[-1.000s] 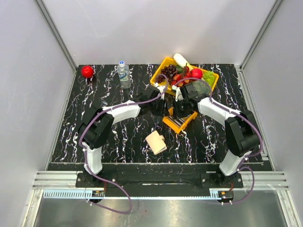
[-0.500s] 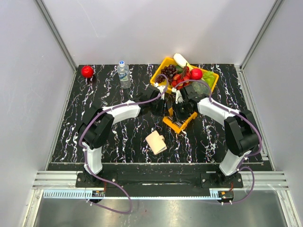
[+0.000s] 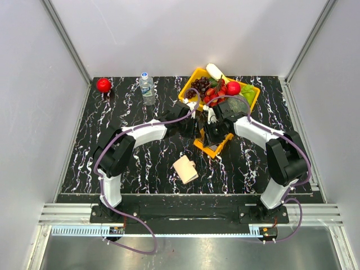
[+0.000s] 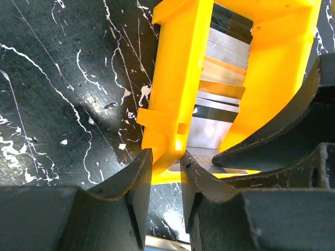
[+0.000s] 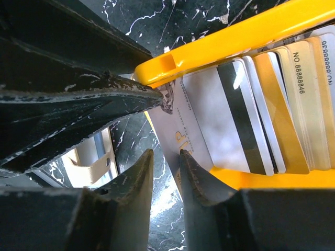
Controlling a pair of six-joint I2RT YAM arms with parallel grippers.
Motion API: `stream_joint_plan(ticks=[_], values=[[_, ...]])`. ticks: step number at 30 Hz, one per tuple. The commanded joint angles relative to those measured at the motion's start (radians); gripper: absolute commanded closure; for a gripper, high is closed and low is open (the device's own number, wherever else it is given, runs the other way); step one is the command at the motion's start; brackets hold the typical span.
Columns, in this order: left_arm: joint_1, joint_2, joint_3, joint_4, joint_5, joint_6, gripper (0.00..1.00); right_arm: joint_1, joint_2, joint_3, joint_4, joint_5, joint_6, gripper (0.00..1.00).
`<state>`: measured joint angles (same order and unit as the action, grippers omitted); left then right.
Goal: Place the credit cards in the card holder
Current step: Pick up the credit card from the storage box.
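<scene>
Credit cards (image 5: 251, 104) fanned in orange tray (image 5: 220, 39); white card (image 5: 178, 120) (marked VIP) juts over rim, beside right hand (image 5: 166, 157).

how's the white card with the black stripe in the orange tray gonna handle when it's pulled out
The striped white card looks thin and flat, so probably light and stiff, not floppy. Its sheen suggests it may slip when pinched. It stands packed against the other cards in the orange tray, so neighbours might drag along.
</scene>
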<state>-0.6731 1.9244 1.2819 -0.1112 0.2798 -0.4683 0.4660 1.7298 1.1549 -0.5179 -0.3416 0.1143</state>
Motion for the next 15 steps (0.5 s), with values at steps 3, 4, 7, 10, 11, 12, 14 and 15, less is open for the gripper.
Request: stream_joint_plan(ticks=[3, 4, 7, 10, 11, 12, 14, 15], values=[[0.010, -0.050, 0.000, 0.054, -0.001, -0.024, 0.74, 0.014, -0.041, -0.021, 0.015, -0.030, 0.008, 0.73], [0.010, -0.051, -0.001, 0.054, 0.001, -0.026, 0.74, 0.014, -0.039, -0.020, 0.015, -0.030, 0.010, 0.73], [0.010, -0.050, 0.003, 0.053, 0.001, -0.023, 0.75, 0.014, -0.029, -0.018, 0.013, -0.013, 0.008, 0.72], [0.010, -0.051, 0.000, 0.053, -0.002, -0.024, 0.75, 0.016, -0.033, -0.021, 0.022, 0.001, 0.012, 0.72], [0.010, -0.053, -0.001, 0.053, -0.001, -0.023, 0.75, 0.017, -0.035, -0.018, 0.024, 0.006, 0.013, 0.73], [0.012, -0.051, 0.002, 0.051, 0.001, -0.023, 0.75, 0.019, -0.035, -0.018, 0.027, 0.022, 0.013, 0.75], [0.012, -0.054, 0.000, 0.053, -0.001, -0.023, 0.75, 0.025, -0.038, -0.018, 0.027, 0.052, 0.013, 0.87], [0.012, -0.053, 0.003, 0.050, 0.001, -0.021, 0.74, 0.025, -0.045, -0.018, 0.027, 0.061, 0.013, 0.91]])
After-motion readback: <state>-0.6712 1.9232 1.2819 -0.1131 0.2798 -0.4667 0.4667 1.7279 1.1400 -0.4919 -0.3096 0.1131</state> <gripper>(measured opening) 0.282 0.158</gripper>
